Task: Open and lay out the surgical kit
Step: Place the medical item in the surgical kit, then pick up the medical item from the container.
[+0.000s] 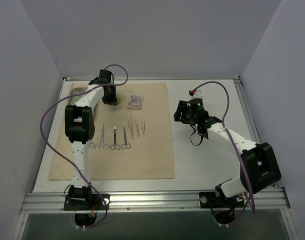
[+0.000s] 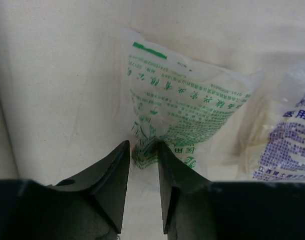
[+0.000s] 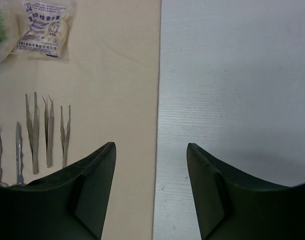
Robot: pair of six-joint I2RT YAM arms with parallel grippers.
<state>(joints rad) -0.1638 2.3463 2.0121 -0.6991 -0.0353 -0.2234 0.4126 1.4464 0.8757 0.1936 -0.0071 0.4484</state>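
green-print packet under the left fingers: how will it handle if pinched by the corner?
The green-print packet looks like thin crinkled film, so probably floppy and light. Its glossy surface may slip. The left gripper's fingers have its puckered corner between them.

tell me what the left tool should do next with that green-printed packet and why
Probably finish opening and lift straight up. The left tool sits low over the green-printed packet, its fingers parted only slightly with the packet's near edge between them, and the packet already lies on the beige cloth beside the purple-printed packet. It looks placed, so releasing cleanly avoids dragging it.
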